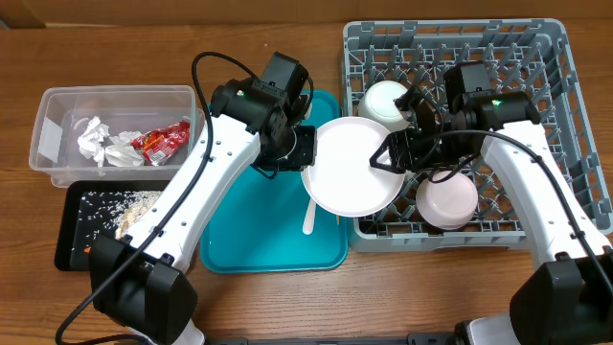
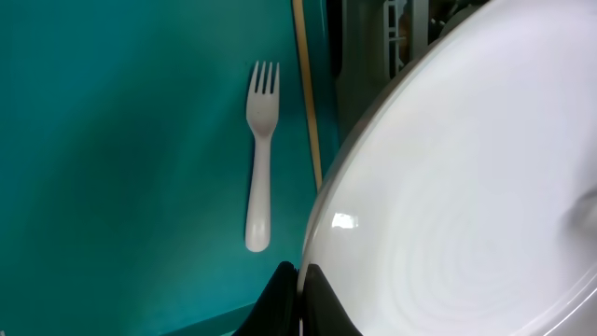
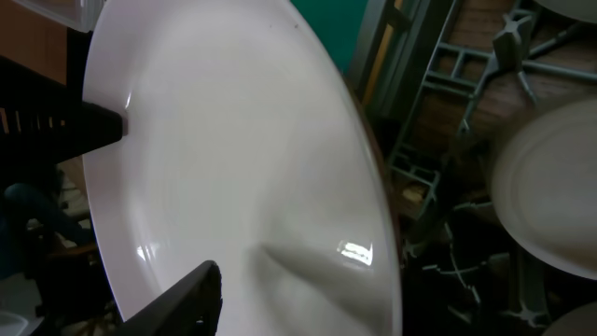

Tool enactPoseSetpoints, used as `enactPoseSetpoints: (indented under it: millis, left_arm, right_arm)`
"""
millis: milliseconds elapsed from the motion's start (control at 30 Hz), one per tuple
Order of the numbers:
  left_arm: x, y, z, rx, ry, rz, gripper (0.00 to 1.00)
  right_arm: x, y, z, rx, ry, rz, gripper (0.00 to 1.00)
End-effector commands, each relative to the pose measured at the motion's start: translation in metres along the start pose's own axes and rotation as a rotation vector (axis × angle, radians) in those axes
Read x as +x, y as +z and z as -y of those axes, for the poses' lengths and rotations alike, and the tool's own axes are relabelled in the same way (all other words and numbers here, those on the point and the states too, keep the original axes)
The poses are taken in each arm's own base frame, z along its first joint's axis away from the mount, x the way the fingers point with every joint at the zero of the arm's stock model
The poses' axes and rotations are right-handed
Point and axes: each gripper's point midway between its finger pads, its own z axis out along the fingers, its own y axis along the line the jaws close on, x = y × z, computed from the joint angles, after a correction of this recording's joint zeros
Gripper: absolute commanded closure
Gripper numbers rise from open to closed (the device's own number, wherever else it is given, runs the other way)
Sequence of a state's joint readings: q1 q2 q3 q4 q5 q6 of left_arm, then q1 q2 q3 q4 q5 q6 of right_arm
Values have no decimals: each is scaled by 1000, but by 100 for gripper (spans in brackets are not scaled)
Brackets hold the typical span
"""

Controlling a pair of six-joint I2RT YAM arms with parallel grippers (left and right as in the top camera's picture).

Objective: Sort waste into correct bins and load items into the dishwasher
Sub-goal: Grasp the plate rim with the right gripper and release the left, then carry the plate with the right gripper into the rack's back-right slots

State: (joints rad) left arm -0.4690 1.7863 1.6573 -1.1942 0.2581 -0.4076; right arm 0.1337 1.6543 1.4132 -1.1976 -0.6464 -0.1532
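The plate (image 1: 352, 165) hangs over the seam between the teal tray (image 1: 249, 240) and the dish rack (image 1: 565, 115), held clear of both. The left pincer (image 1: 305, 149) is clamped shut on its left rim. The right pincer (image 1: 388, 158) sits at the opposite rim with its fingers (image 3: 93, 126) on either side of the edge, but whether they grip it cannot be told.

This looks like a handover, with the plate bound for the rack. The next move calls for a firm hold by the right pincer before the left lets go. The plate then has to be tipped upright into a free row of pegs.

Two white bowls crowd the rack's left side, one (image 1: 446, 199) at the front beside the right pincer and one (image 1: 383, 103) at the back. The open slots farther right look easier.

The fork (image 2: 261, 159) and chopstick (image 2: 308, 103) lie on the teal tray, not yet loaded. At the left of the worktop, the clear tub (image 1: 57, 115) holds napkins (image 1: 101, 144) and the red wrapper (image 1: 161, 141). The black tray (image 1: 69, 240) holds rice (image 1: 129, 203).
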Motion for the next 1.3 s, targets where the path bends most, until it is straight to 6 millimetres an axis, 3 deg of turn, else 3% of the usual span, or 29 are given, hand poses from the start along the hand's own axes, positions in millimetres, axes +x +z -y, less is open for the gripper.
enactPoseSetpoints:
  millis: [0,167,500,700,867,933,967,1000,1033,1067,1100,1167,1267]
  left_arm:
    - [1,2,6,32,30,-9,96]
    - [0,2,6,32,31,-7,96]
    - [0,2,6,31,31,-7,96]
    - [0,2,6,31,31,-7,92]
    - [0,2,6,31,31,-7,88]
    - [0,2,6,31,31,-7,80]
    - [0,2,6,31,31,-7,69]
    - [0,2,6,30,32,-6,46]
    - [0,2,6,27,32,-5,30]
    - [-1,2,5,23,33,-4,16]
    - [-1,2,5,21,36,-3,8]
    - [-1,2,4,21,47,-3,0]
    - [0,2,2,10,48,-6,0]
  right_arm:
    - [-2,-1,-9,-36,-16,8,50]
    - [-2,-1,-9,-36,-16,8,63]
    - [-2,-1,-9,-36,-17,8,73]
    - [-3,-1,-9,-35,-18,10,93]
    - [-3,-1,-9,-35,-19,11,96]
    - [-3,-1,-9,-35,-19,11,96]
    - [-3,-1,-9,-35,-21,13,96]
    - [-4,-1,-7,-26,-22,14,96]
    - [-4,-1,-4,-9,-23,15,96]
    - [-5,-1,-1,8,-25,16,96]
    - [-5,-1,1,20,-26,18,96]
    - [-7,-1,4,34,-29,26,96]
    - [-14,-4,7,38,-20,54,96]
